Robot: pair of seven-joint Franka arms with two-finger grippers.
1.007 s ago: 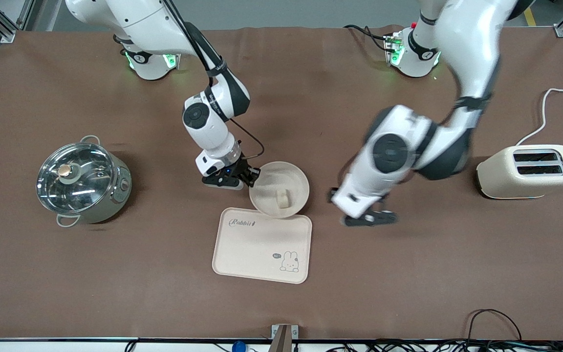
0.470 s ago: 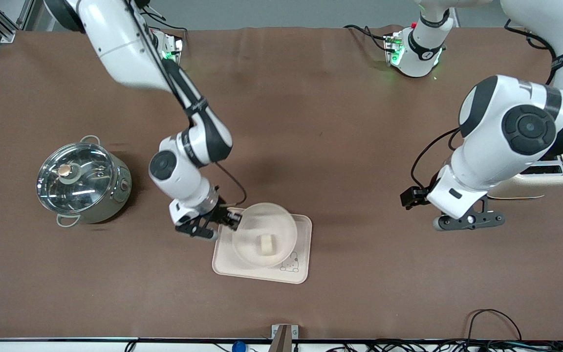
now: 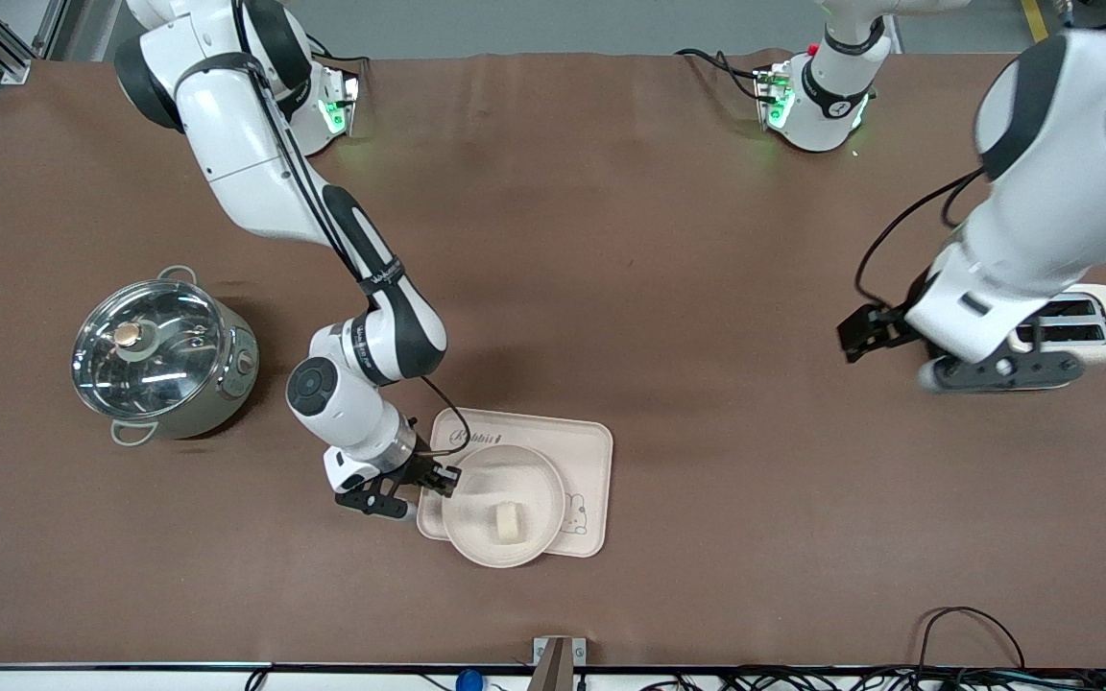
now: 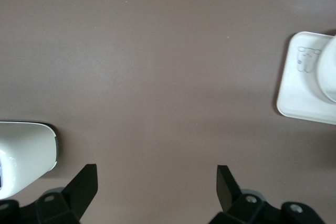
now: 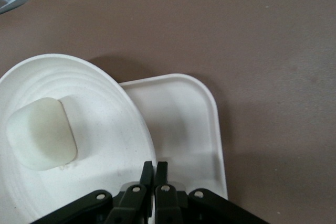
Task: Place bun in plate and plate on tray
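Right gripper [image 3: 438,477], arm bent low at lower centre: clamped on round cream plate [image 3: 476,537] rim over rabbit-print rectangular tray [image 3: 584,443]; pale bun [image 3: 510,522] inside. Left gripper [image 3: 995,368], raised at right edge: spread wide, empty.

Matt brown cloth covers the worktop [image 3: 611,240], the pot [image 3: 164,360] is shiny metal under a glossy glass lid, and the plate [image 5: 105,129] looks smooth matt plastic.

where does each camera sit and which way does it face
Front view: high across the table, facing the bases; both arms show, right gripper shut on the plate over the tray.
Left wrist view: looks down past the open left gripper at bare table beside the toaster.
Right wrist view: looks down at its fingers on the plate, bun inside.
All views share the tray.
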